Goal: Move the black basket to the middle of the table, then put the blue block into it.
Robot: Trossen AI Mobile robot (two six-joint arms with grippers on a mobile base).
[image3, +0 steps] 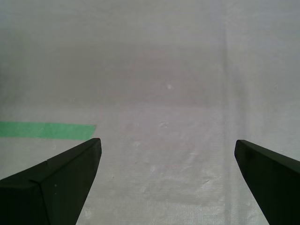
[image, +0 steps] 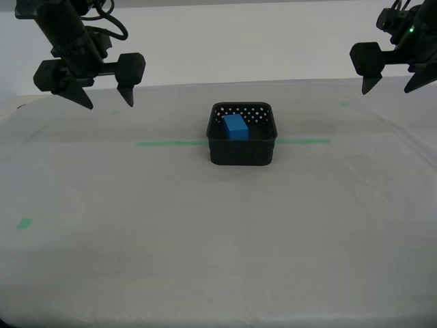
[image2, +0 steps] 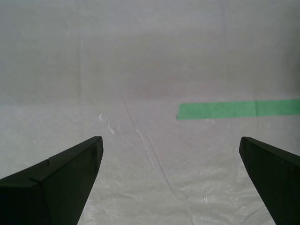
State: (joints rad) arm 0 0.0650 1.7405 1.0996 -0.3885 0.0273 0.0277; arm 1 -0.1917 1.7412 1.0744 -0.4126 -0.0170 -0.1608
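One blue block inside black basket, long axis unclear; both end effectors agape, empty.

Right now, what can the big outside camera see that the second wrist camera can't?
Only the exterior view shows the basket with the blue block inside it, plus both arms held up high at that view's two top corners. Only the second wrist view shows my second gripper close up, open, with nothing between its fingers. Both show the table cloth and a green tape line.
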